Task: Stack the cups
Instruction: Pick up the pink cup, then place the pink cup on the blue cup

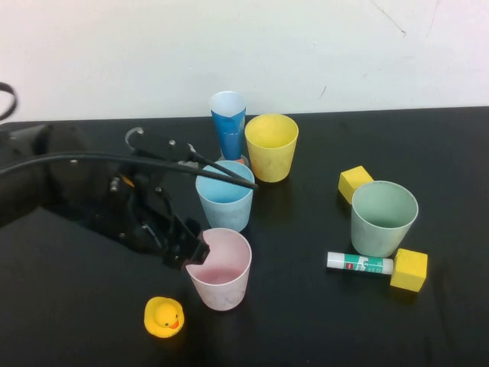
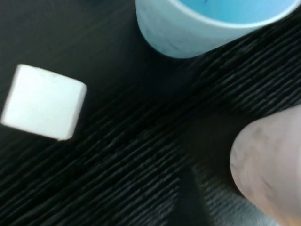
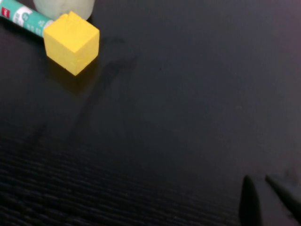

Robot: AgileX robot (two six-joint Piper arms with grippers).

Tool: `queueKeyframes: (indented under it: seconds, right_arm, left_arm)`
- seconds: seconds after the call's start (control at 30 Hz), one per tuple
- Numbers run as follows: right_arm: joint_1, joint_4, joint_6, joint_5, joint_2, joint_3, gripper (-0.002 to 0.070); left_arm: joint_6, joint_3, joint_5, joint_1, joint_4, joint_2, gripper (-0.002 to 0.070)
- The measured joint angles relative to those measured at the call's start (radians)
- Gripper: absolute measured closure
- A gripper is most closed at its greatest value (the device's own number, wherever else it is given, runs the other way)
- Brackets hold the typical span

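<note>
Counting four wide cups on the black table [image 1: 69, 321]: pale green cup [image 1: 383, 217] at right, yellow cup [image 1: 271, 146] upper centre, light blue cup [image 1: 225, 195] centre, pink cup [image 1: 219, 267] lower centre; one narrow dark-blue cup [image 1: 228, 123]; two yellow cubes [image 1: 409, 269]; one glue stick [image 1: 360, 264]; one rubber duck [image 1: 163, 316]; left gripper [image 1: 191, 252] at the pink rim, jaws wide open; right gripper [image 3: 268, 197] visible only in its wrist view, fingers close together; open room at lower right.
</note>
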Motion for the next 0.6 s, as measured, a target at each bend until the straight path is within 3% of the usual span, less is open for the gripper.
queueKeyframes:
  seconds: [0.1, 0.2, 0.27, 0.37, 0.6]
  right_arm:
    - [0.000, 0.002, 0.000, 0.000, 0.000, 0.000, 0.0679]
    - [0.000, 0.002, 0.000, 0.000, 0.000, 0.000, 0.0679]
    - [0.000, 0.002, 0.000, 0.000, 0.000, 0.000, 0.0679]
    - [0.000, 0.003, 0.000, -0.002, 0.000, 0.000, 0.0679]
    - [0.000, 0.003, 0.000, -0.005, 0.000, 0.000, 0.0679]
  left_arm:
    - [0.008, -0.016, 0.015, 0.000, -0.029, 0.047, 0.0329]
    - [0.034, -0.042, 0.046, -0.002, -0.041, 0.070, 0.0550]
    - [0.047, -0.066, 0.069, -0.004, -0.043, 0.074, 0.0622]
    - [0.055, -0.124, 0.119, -0.004, -0.043, 0.076, 0.0656]
    - [0.059, -0.364, 0.273, -0.005, -0.037, 0.076, 0.0662]
